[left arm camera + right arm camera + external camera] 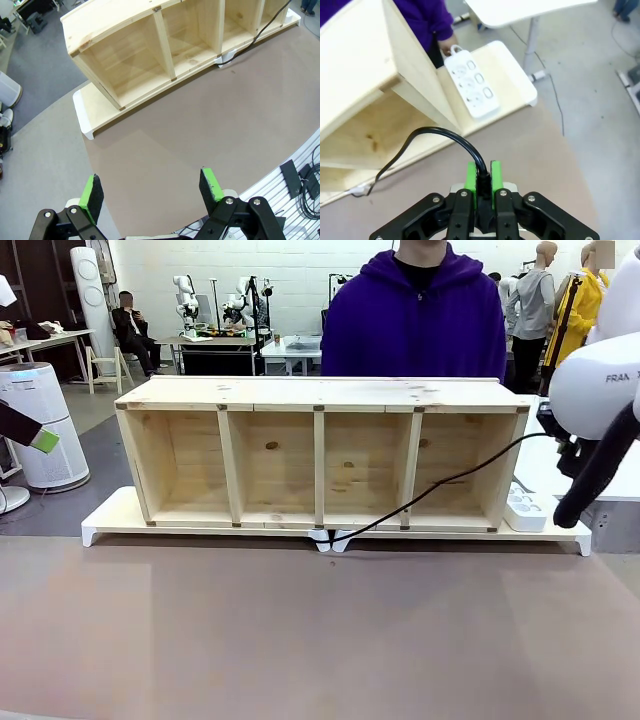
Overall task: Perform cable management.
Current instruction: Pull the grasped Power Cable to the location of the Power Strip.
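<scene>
Left arm: held off the left end of the wooden shelf, wrist tilted down over the brown table.
Right arm: white link at the right end of the shelf, raised above the white base board.
Cable: thin, black and flexible. It rose from the right gripper, arched left and dropped toward the near edge of the base board.
Cable, position: in the front view it crossed the face of the far-right compartment and sloped down leftward. It ended at the near edge by the shelf's middle. Its far end was too small to make out.
Left gripper: jaws spread wide, green pads well apart, nothing between them, clear of the table.
Right gripper: jaws pressed together on the cable, green pads pinching it on both sides.
Power strip: white, lying on the base board just beside the right end of the shelf.
Person: purple hoodie, standing at the far side behind the shelf. One hand was at the far end of the power strip.
</scene>
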`<state>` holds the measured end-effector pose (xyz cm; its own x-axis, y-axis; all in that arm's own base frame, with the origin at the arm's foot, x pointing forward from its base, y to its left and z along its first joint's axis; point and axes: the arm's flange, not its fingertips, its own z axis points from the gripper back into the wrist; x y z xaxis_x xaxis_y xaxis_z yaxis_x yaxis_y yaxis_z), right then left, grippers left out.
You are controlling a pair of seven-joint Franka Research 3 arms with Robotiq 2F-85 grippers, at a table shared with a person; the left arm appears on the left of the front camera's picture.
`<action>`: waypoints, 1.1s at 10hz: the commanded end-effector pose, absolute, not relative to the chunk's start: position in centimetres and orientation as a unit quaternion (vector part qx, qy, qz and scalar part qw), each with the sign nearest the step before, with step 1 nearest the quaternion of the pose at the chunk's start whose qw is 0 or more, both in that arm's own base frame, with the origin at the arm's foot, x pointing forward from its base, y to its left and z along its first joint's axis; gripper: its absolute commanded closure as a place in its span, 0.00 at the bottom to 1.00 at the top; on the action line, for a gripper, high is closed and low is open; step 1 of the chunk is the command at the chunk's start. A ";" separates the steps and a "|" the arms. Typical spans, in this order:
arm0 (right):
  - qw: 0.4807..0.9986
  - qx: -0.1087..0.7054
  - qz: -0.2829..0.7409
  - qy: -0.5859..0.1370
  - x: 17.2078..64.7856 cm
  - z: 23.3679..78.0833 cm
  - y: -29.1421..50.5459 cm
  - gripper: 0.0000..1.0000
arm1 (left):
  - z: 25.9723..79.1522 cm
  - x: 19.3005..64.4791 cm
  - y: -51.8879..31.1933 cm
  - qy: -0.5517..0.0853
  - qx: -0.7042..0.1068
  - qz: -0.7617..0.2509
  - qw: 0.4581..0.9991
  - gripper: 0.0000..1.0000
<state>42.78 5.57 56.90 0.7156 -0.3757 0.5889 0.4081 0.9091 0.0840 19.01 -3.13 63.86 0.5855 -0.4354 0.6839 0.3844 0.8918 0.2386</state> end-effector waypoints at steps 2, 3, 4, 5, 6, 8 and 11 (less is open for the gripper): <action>0.926 -0.026 -0.212 -0.312 42.8 56.9 5.6 0.86 | 63.9 19.2 -3.1 -0.395 0.034 -0.226 0.890 0.00; 0.926 -0.026 -0.212 -0.312 42.8 56.9 5.6 0.86 | 63.9 19.2 -3.1 -0.395 0.034 -0.226 0.890 0.00; 0.926 -0.026 -0.212 -0.312 42.8 56.9 5.6 0.86 | 63.9 19.2 -3.1 -0.395 0.034 -0.226 0.890 0.00; 0.926 -0.026 -0.212 -0.312 42.8 56.9 5.6 0.86 | 63.9 19.2 -3.1 -0.395 0.034 -0.226 0.890 0.00; 0.926 -0.026 -0.212 -0.312 42.8 56.9 5.6 0.86 | 63.9 19.2 -3.1 -0.395 0.034 -0.226 0.890 0.00; 0.927 -0.024 -0.207 -0.311 43.3 57.1 5.7 0.86 | 63.9 19.2 -3.1 -0.395 0.034 -0.226 0.890 0.00; 0.940 -0.024 -0.193 -0.281 41.7 58.9 0.6 0.86 | 63.9 19.2 -3.1 -0.395 0.034 -0.226 0.890 0.00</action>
